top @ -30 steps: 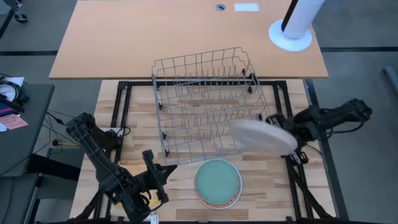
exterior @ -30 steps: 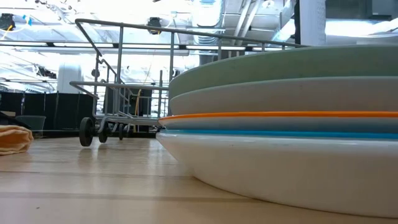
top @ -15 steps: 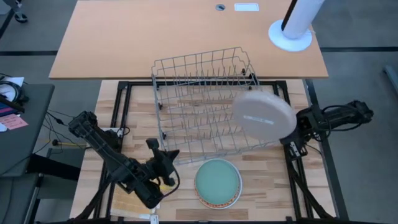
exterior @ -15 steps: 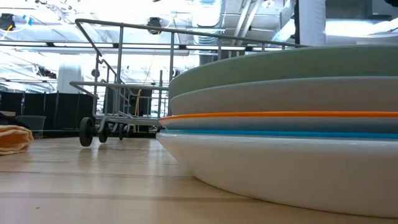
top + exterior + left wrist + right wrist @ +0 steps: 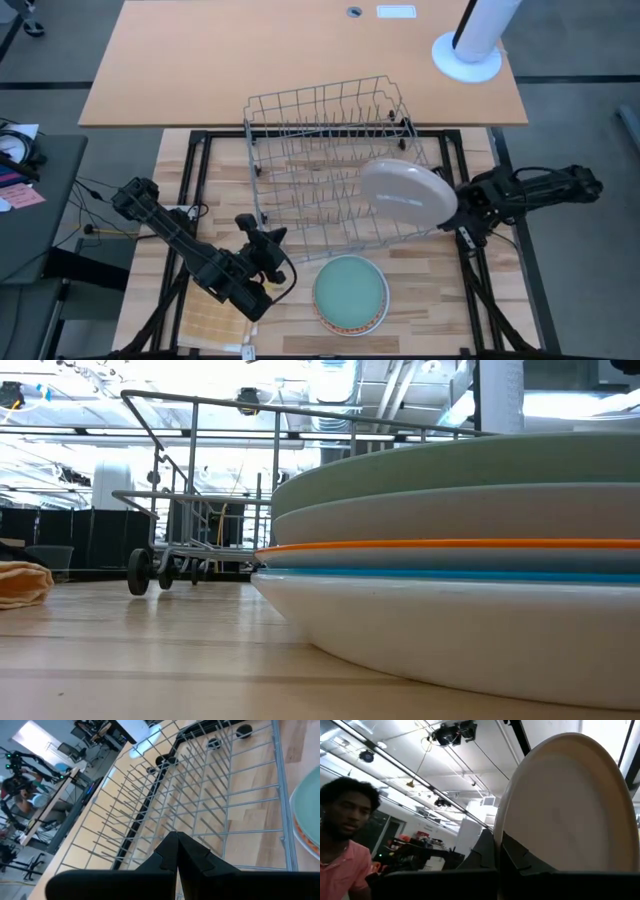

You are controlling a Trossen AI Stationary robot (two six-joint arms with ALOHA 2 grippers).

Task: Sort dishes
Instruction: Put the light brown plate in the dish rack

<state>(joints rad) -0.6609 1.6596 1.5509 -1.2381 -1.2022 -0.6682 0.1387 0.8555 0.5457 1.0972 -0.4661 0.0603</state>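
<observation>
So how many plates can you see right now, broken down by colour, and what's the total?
Beige-grey: 2, the plate in the right gripper over the wire rack, and one in the stack
Pale teal-green: 1
Orange-rimmed: 1
Blue-rimmed: 1
White: 1
Total: 6

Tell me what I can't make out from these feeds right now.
- Stack count: the high view shows only the top teal plate and some rims below it; the low view cuts the stack off at its right edge.
- Beige plate: whether it touches the rack is unclear; it covers the wires beneath.
- Left gripper is shut, empty.
</observation>
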